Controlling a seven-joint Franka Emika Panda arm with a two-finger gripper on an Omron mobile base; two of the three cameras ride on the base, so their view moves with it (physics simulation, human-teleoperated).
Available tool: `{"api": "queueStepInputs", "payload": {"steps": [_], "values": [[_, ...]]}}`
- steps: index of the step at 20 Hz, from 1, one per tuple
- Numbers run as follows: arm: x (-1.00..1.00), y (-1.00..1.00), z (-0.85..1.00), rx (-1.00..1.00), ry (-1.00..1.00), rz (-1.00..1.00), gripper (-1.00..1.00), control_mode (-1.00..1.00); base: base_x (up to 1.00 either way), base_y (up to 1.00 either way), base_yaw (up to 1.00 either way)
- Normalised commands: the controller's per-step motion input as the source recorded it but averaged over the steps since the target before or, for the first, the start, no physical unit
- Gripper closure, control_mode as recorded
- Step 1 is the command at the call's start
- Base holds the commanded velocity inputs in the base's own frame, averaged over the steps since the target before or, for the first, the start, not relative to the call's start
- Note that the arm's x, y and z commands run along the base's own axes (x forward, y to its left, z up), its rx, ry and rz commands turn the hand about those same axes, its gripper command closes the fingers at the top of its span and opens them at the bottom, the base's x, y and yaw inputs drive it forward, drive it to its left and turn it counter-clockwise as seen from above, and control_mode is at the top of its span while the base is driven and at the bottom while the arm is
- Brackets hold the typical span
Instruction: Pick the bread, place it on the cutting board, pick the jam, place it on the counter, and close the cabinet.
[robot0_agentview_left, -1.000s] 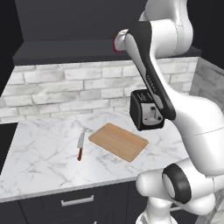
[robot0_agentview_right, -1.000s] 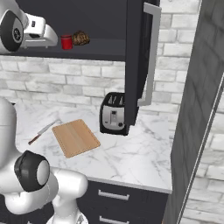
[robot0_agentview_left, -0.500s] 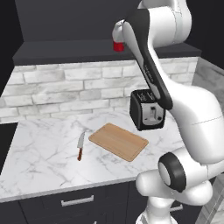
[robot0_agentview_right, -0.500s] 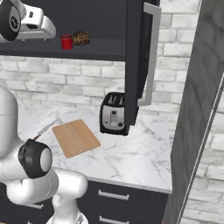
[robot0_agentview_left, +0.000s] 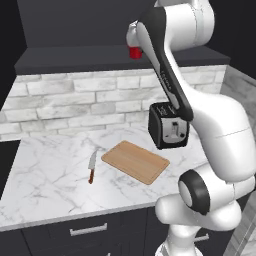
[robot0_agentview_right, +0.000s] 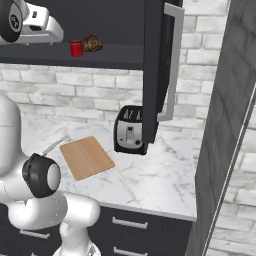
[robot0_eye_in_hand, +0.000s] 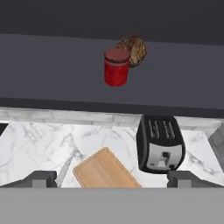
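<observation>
The bright red jam (robot0_eye_in_hand: 116, 67) stands on the open cabinet's dark shelf (robot0_eye_in_hand: 52, 74), and the dark brown bread (robot0_eye_in_hand: 133, 50) sits just behind it to the right, touching or nearly so. Jam (robot0_agentview_right: 76, 48) and bread (robot0_agentview_right: 92, 43) also show in the right base view, with my gripper (robot0_agentview_right: 52, 34) hanging left of them, apart from both. In the hand view my gripper (robot0_eye_in_hand: 113, 179) is open, fingertips (robot0_eye_in_hand: 41, 178) wide apart and holding nothing. The cutting board (robot0_agentview_left: 135, 161) lies bare on the marble counter (robot0_agentview_left: 45, 170). The cabinet door (robot0_agentview_right: 159, 65) stands open.
A black toaster (robot0_agentview_left: 168, 125) stands on the counter right of the board, under the shelf. A red-handled knife (robot0_agentview_left: 92, 167) lies left of the board. The open door's long silver handle (robot0_agentview_right: 172, 65) juts out. A dark wall panel (robot0_agentview_right: 225, 125) rises at the right.
The arm has risen a little and the hand has shifted slightly in front of the shelf. Jam, bread, board and door have not moved.
</observation>
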Motion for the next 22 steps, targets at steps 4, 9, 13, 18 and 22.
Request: {"api": "queueStepInputs", "payload": {"steps": [4, 9, 13, 18, 22], "values": [[0.24, 0.15, -0.06, 0.0, -0.03, -0.04, -1.0, -1.0, 0.0, 0.0, 0.0], [0.36, 0.09, -0.04, 0.0, -0.06, -0.03, -1.0, -1.0, 0.0, 0.0, 0.0], [0.39, 0.01, -0.04, 0.0, -0.06, -0.03, -1.0, -1.0, 0.0, 0.0, 0.0], [0.42, 0.0, 0.0, 0.0, -0.01, -0.04, -1.0, -1.0, 0.0, 0.0, 0.0], [0.38, 0.0, 0.0, 0.01, 0.0, -0.02, -1.0, -1.0, 0.0, 0.0, 0.0]]}}
